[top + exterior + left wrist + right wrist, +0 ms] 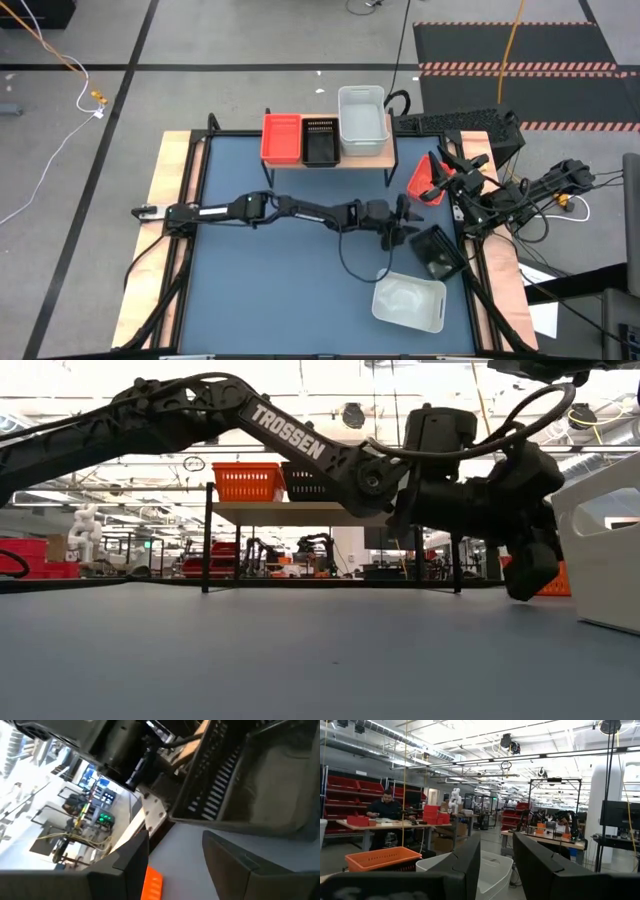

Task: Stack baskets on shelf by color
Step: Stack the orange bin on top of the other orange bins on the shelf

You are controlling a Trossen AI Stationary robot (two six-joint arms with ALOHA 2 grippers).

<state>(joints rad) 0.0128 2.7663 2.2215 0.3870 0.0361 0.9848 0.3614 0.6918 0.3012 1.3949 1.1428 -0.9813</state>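
The shelf (385, 153) stands at the table's far edge and carries a red basket (282, 138), a black basket (320, 142) and a white basket (362, 122) side by side. A second red basket (428, 180) lies tilted at the table's right edge. A black slotted basket (437, 250) (240, 780) and a white basket (408, 302) sit on the table's right near part. My left gripper (408, 220) (175, 845) hovers open just left of that black basket. My right gripper (443, 178) (495, 855) is open beside the tilted red basket, with nothing between its fingers.
The left arm reaches across the middle of the blue table (260, 290), with a cable looping below it. In the low view the white basket (600, 550) stands close on the right. A large black object and cables lie beyond the table's right far corner. A person sits far off in the room.
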